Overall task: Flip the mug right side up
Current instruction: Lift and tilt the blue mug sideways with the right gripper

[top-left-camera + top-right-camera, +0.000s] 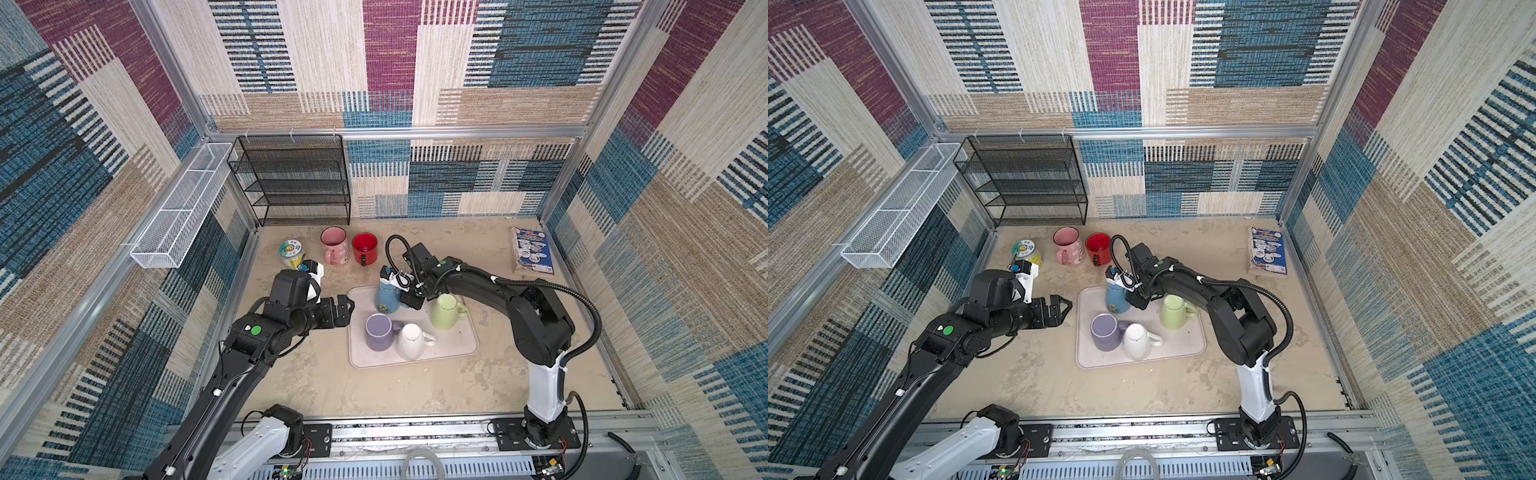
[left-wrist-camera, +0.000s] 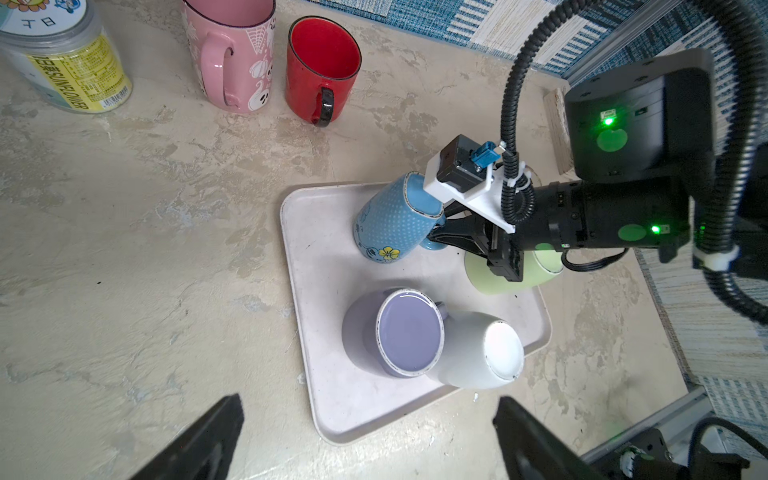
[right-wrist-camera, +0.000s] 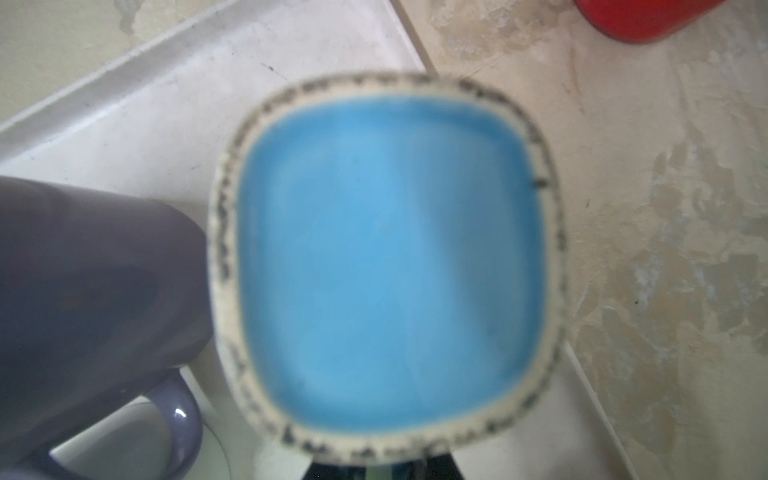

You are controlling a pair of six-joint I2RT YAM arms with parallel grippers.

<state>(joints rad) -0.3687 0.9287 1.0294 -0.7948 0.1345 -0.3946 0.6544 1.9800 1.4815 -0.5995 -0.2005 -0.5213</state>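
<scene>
Patchwork woven walls (image 1: 374, 62) — mottled beige tabletop (image 1: 332, 395), black mesh rack (image 1: 299, 183) behind.

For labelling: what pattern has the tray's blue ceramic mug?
White dots, yellow flower on the blue ceramic mug; clearest in left wrist view.

black left arm (image 1: 232, 374) and right arm (image 1: 536, 328), white lower links (image 1: 544, 386), green dot stickers (image 1: 256, 330), ribbed black cable (image 2: 508, 104)

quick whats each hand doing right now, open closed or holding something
left hand: open, empty
right hand: closed on the handle of the blue mug
</scene>
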